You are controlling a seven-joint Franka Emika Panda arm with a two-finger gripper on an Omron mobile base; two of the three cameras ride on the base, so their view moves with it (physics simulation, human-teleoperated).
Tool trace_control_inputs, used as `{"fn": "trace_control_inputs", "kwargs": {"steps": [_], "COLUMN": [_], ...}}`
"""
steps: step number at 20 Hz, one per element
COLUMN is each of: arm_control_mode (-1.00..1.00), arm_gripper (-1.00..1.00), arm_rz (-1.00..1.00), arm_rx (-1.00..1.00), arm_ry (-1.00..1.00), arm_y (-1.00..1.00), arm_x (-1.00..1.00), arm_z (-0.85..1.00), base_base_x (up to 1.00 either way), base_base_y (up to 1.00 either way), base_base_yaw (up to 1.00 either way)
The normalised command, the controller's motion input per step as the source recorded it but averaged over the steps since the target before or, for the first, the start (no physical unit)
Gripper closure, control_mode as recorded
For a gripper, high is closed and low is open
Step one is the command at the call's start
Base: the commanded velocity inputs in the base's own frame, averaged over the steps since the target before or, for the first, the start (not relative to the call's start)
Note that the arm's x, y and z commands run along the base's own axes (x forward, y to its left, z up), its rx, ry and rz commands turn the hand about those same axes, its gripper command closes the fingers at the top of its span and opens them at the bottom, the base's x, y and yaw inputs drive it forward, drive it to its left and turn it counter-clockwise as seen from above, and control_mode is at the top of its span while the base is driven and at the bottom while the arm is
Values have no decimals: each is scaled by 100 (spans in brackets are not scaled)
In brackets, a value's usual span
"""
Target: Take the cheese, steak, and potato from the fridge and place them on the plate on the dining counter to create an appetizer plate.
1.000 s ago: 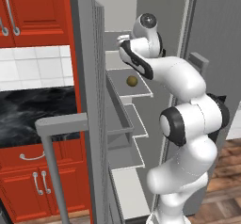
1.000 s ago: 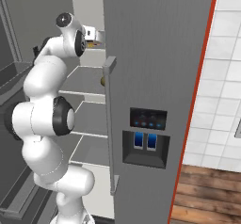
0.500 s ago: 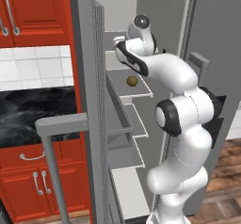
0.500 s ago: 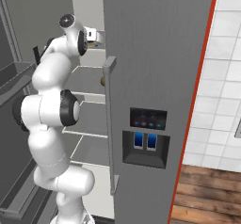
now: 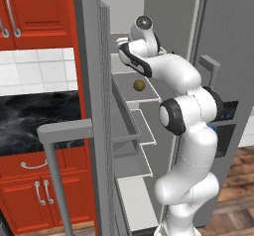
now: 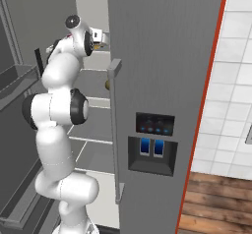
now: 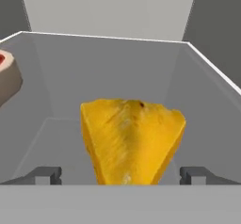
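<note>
Grey, tall and standing with a door open, the two-door fridge takes the white arm in among its white-edged shelves. The two-finger gripper is up at an upper shelf, jaws spread fully wide and holding nothing, its dark fingertips flanking the yellow-orange wedge of cheese on the shelf floor. A flat red steak with a pale tan rim lies left of the cheese. The round olive-brown potato sits one shelf below the gripper.

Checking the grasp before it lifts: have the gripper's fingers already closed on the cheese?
No, the fingertips stand wide apart on either side of the cheese, not touching it.
</note>
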Motion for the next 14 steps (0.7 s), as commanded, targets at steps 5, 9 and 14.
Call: {"fn": "trace_control_inputs", "kwargs": {"steps": [5, 9, 14], "arm_control_mode": [-100, -100, -100], "arm_gripper": [-100, 100, 100], "arm_rz": [-3, -5, -4], "arm_rx": [0, 0, 0], "arm_ry": [0, 0, 0], "arm_y": [0, 0, 0], "arm_x": [32, 25, 19], "arm_z": [-6, -16, -18], "base_base_x": [0, 0, 0], "base_base_y": [0, 0, 0], "base_base_yaw": [0, 0, 0]}}
